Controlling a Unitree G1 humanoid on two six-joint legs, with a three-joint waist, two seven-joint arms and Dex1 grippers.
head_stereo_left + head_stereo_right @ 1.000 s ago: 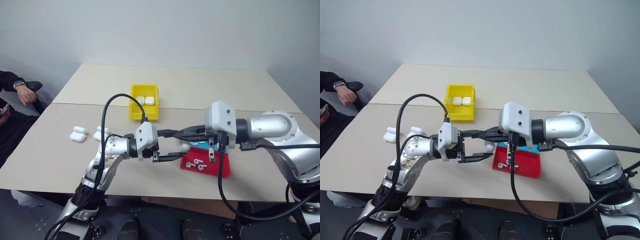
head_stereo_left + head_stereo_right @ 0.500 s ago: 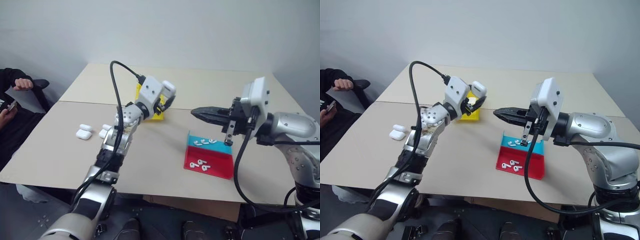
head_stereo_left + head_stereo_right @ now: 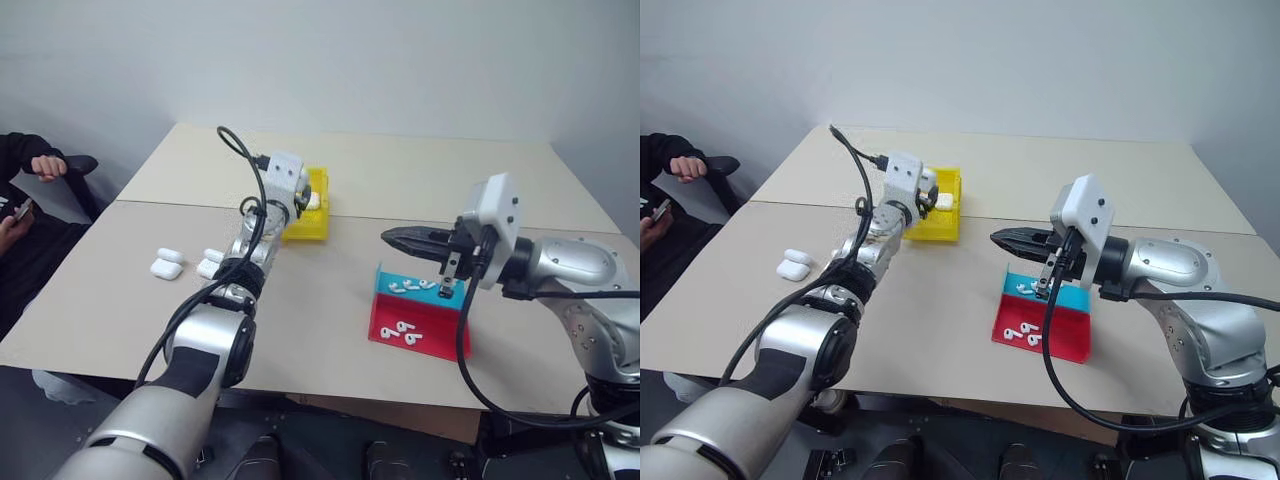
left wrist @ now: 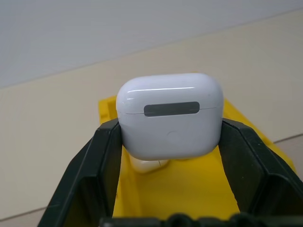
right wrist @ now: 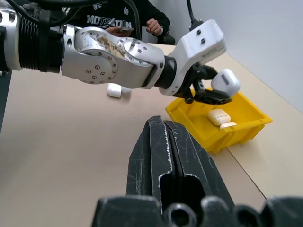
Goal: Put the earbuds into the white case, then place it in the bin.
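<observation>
I see a beige table (image 3: 330,290), 2 spare cases (image 3: 166,267) and a seated person (image 3: 30,190) nearby.

light: bright, even, soft shadows | glare: sheen on white case (image 4: 169,115) | blur: background soft in left wrist view

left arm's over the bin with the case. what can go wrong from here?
1. The left tool pinches the white case only at its rounded lower sides, above the bin; it may slip or tumble when let go.
2. Two cases already in the bin lie under it; the new one may land on them and bounce toward the low front lip.
3. The shut right tool hangs above the blue tray's earbuds; dropping could scatter them.
</observation>
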